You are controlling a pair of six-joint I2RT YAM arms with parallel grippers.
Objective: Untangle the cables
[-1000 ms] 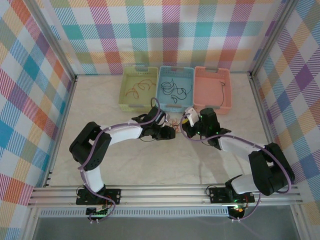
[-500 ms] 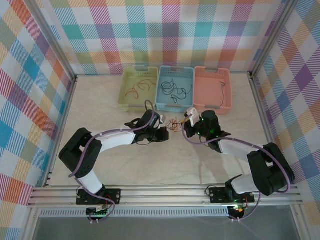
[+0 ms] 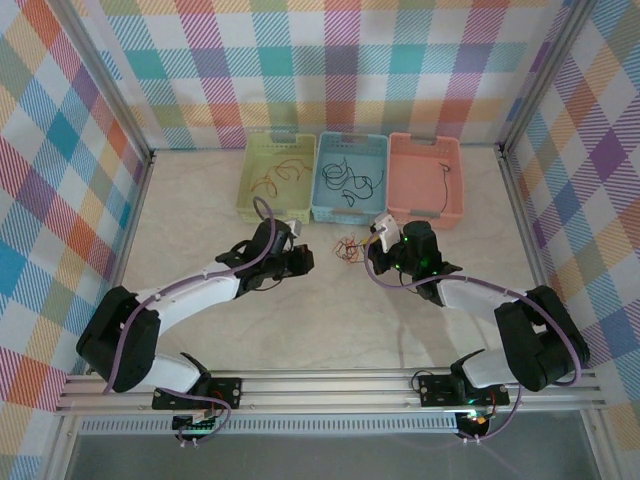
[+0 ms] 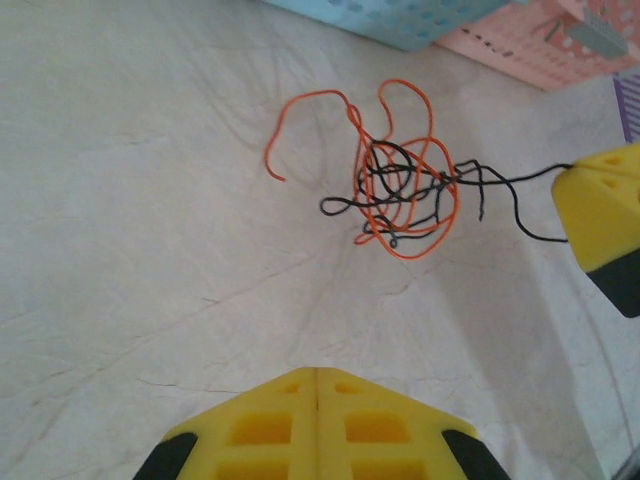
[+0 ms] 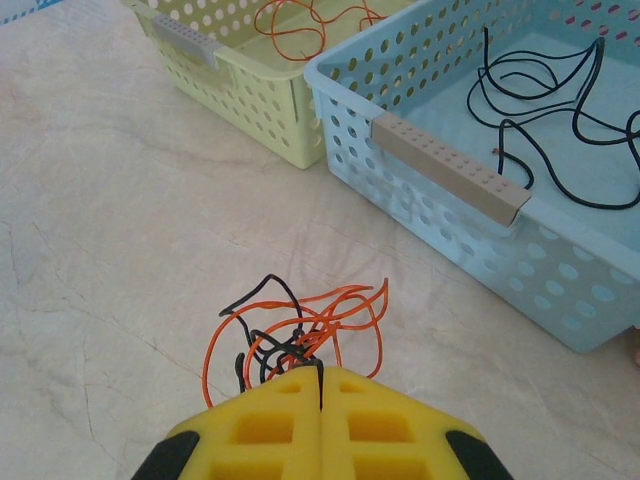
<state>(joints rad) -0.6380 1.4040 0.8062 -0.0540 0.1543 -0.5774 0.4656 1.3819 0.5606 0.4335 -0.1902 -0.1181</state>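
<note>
Two arms reaching inward, left claw (image 4: pixel 316 374) closed empty, right claw (image 5: pixel 322 372) pinching cables (image 4: pixel 404 188)

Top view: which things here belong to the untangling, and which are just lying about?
Job in hand: orange and black cable tangle; right hand, shut on the tangle; left hand, shut, empty.
Lying about: green basket; blue basket; pink basket.

A bunch of cables (image 3: pixel 348 246) lies on the table (image 3: pixel 330 320) before the baskets (image 3: pixel 345 212), others in them
</note>
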